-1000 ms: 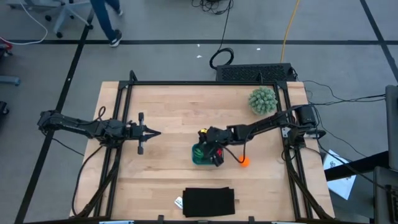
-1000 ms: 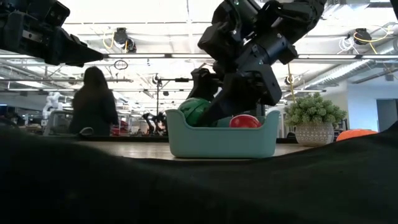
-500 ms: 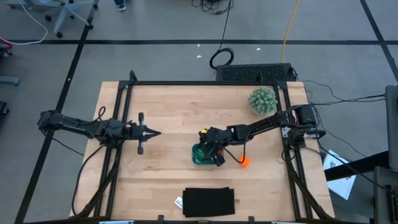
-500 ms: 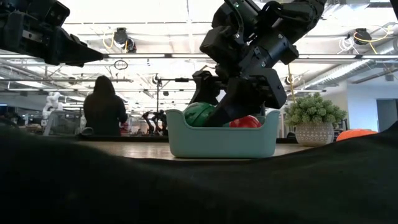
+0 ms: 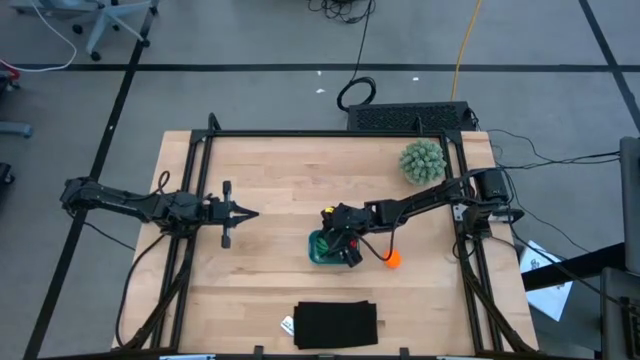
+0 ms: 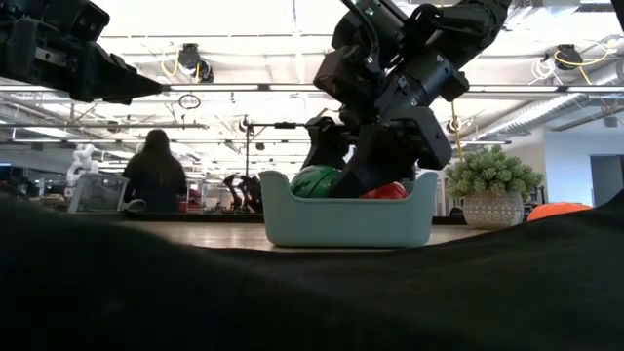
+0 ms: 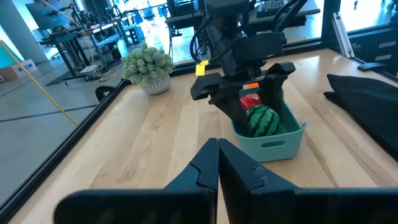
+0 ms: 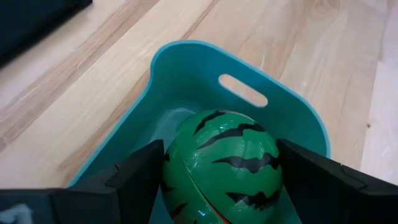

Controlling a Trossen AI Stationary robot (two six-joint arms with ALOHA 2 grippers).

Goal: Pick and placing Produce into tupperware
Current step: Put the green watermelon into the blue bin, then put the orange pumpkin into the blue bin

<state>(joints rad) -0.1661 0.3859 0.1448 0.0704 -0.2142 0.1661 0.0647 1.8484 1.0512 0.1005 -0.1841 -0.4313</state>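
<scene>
The teal tupperware (image 5: 327,250) (image 6: 346,216) (image 7: 273,134) sits mid-table. My right gripper (image 5: 343,244) (image 8: 221,168) reaches down into it, shut on the dark green striped ball (image 8: 221,165) (image 6: 317,181) (image 7: 262,121). The red piece (image 6: 388,190) (image 7: 250,99) lies inside the container beside the ball. The orange ball (image 5: 392,258) (image 6: 561,208) rests on the wood to the right of the container. My left gripper (image 5: 250,213) (image 7: 218,152) hovers shut over the table's left half, touching nothing. My right gripper has the striped ball pinched between its two fingers (image 8: 140,174), one on each side of its widest part (image 8: 171,162). The fingers slant down into the container from the table's right. The ball sits low inside the walls; whether it rests on the floor is hidden.
A large pale green spiky ball (image 5: 422,160) (image 6: 490,174) in a pot stands near the far right corner. A flat black rectangle (image 5: 336,324) lies at the near edge. Bare wood spreads between the two arms. A person (image 6: 156,171) stands in the room beyond.
My right gripper has sunk a little with the striped ball, which now shows lower behind the tupperware's wall than a second ago. The person beyond the table has moved about.
</scene>
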